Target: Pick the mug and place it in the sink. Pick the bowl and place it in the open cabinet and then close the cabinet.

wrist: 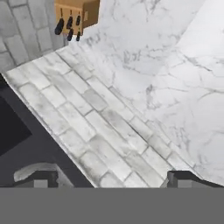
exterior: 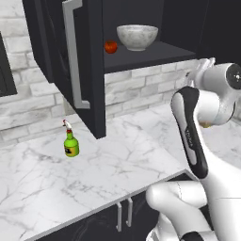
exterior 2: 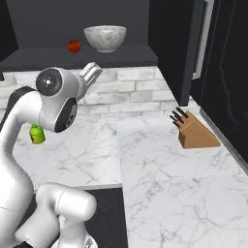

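we see bowl already on shelf in cabinet, beside a red fruit. door wide open, so closing is what's left, we reckon. gripper jaws spread wide, empty, facing brick wall below shelf.

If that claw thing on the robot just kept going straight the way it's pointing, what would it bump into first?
Most likely the grey brick wall under the open cabinet. The hand view looks along the open gripper onto those bricks, with the marble counter beyond them. Depth is hard to judge.
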{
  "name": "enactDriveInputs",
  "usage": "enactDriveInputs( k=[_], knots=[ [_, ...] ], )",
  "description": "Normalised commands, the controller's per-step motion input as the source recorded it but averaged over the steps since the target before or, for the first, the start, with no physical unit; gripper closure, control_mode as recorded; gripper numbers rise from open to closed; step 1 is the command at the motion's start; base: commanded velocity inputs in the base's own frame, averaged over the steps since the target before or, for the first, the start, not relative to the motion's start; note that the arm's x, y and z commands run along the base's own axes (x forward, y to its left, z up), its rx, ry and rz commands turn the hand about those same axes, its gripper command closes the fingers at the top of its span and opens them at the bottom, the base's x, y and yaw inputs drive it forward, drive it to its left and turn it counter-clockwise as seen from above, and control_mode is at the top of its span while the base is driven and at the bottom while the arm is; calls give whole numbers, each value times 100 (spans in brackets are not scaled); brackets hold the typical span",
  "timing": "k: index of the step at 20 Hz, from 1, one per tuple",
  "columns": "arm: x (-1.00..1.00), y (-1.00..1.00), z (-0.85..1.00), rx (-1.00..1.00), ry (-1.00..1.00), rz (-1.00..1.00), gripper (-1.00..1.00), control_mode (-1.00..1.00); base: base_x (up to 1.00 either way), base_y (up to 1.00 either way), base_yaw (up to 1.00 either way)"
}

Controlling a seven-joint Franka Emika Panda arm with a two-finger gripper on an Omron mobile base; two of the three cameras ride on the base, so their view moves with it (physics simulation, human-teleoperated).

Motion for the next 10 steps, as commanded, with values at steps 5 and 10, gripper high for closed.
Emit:
enactDriveInputs(
  k=[5,10],
  knots=[
    [-97,24,6,1,-36,0,-100,-100,0,0,0],
    [-84,-15,30,0,-8,-3,-100,-100,0,0,0]
  ],
)
